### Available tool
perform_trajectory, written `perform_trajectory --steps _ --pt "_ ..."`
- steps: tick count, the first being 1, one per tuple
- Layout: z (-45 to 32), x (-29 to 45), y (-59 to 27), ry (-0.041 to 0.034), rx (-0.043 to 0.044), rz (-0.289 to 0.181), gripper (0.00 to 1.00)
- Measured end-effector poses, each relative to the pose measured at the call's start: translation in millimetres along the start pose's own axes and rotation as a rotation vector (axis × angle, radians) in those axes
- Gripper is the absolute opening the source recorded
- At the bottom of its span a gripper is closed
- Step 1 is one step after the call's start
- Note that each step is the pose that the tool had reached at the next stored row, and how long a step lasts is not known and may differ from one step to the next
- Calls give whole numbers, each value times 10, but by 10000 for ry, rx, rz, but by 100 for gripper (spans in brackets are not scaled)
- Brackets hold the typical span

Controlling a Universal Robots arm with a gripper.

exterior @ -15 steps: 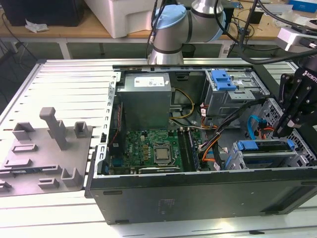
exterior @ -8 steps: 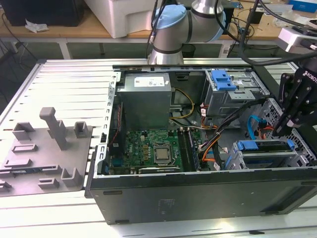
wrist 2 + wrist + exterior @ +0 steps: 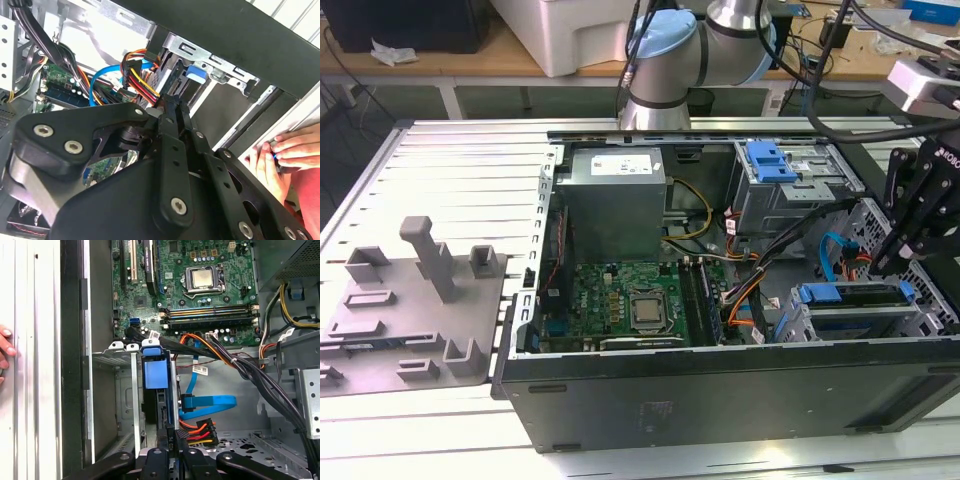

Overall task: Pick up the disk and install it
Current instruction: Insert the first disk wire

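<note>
Disk (image 3: 156,374) sits edge-on in the drive cage (image 3: 116,346), mid-frame in first wrist view. Gripper (image 3: 169,440) is at the disk's rear end, bottom centre; it's nearly closed; can't tell whether it's holding anything. Pickup looks done, disk approx. slotted in. Full seating not confirmed, prob. still to do.

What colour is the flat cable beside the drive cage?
Blue; the flat cable shows best in the first wrist view.
</note>
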State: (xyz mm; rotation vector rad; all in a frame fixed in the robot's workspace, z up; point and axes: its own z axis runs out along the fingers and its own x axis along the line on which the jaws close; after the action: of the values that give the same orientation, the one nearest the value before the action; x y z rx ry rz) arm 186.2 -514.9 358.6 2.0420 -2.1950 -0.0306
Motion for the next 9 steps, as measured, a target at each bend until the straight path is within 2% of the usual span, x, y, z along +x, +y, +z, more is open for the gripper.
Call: perform_trajectory --steps 9 --pt "22 5 -10 -9 -1 0 17"
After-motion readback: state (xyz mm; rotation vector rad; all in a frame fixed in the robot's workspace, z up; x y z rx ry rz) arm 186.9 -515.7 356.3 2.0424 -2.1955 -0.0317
